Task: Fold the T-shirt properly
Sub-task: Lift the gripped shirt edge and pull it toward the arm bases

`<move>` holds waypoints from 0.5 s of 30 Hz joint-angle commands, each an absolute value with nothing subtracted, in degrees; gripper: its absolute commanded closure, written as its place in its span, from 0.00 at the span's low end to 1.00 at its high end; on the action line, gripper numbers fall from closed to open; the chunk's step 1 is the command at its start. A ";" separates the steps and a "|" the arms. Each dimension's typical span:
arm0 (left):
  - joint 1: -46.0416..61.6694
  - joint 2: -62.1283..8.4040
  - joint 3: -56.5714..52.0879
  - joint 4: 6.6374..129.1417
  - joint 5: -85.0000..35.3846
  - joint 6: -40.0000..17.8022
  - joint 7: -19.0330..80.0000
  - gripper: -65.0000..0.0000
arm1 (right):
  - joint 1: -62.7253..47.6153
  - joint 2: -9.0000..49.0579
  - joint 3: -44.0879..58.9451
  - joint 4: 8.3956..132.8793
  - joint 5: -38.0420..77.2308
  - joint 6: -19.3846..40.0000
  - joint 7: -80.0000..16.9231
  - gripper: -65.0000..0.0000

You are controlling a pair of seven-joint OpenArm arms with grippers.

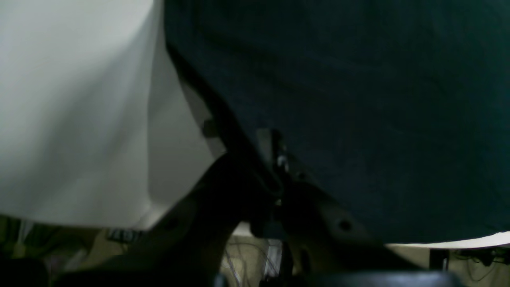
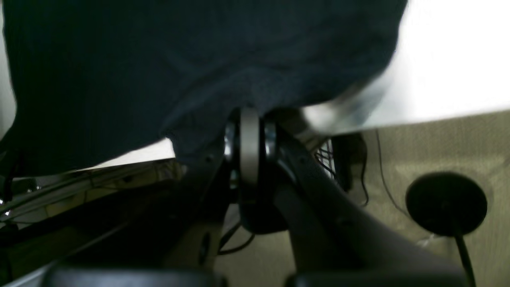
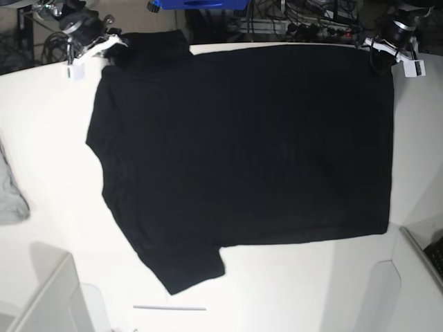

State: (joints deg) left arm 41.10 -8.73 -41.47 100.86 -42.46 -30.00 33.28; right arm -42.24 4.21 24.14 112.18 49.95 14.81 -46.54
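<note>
The white table (image 3: 48,207) carries everything. The T-shirt (image 3: 242,152) lies spread on it, plain black side up, with its far edge lifted off the table between the two grippers. One short sleeve sticks out toward the near edge, well away from both grippers. The right gripper (image 3: 114,50) is closed on the shirt's far corner by the other sleeve, and in its wrist view black cloth bunches right at the pinched jaws. The left gripper (image 3: 379,50) is clamped on the opposite far corner at the hem, where the shirt's edge runs into the closed jaws. A light grey cloth (image 3: 10,197) lies near the table's edge, well apart from the right gripper.
</note>
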 commanded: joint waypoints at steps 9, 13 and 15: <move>39.78 -7.78 -41.80 106.51 -43.65 -30.02 32.48 1.00 | -37.41 5.14 24.40 113.63 51.12 12.18 -45.67 1.00; 36.97 -7.78 -42.07 106.33 -43.65 -30.02 37.41 1.00 | -33.10 5.23 24.48 113.63 50.86 12.09 -49.36 1.00; 35.30 -7.69 -42.68 106.33 -43.56 -30.02 39.43 1.00 | -30.64 5.23 24.48 113.63 50.86 12.00 -51.56 1.00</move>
State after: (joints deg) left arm 34.85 -7.07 -41.95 105.45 -42.57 -30.00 40.64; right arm -30.41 4.69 24.14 112.51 50.13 11.79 -52.38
